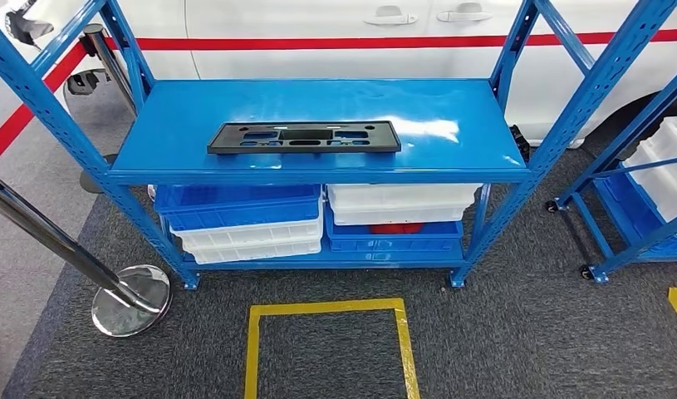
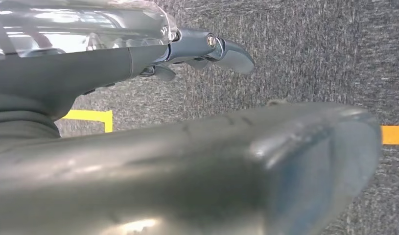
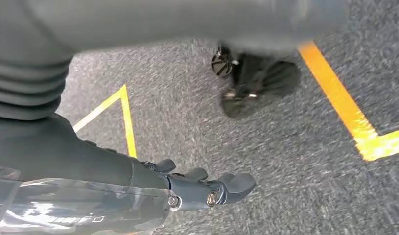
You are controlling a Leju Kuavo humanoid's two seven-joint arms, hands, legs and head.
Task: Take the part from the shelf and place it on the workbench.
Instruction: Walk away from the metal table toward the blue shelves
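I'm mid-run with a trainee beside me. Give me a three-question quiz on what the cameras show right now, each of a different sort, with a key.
1. True or false: the black part lies flat on the top shelf of the blue rack.
2. What does the left robot hand hold? A) the part B) a bin C) nothing
3. Fill in: below the top shelf, beside the white bins, sits a blue bin stacked on ____ bins.

Key: 1 true; 2 C, it hangs over the carpet, as does the right robot hand; 3 white.
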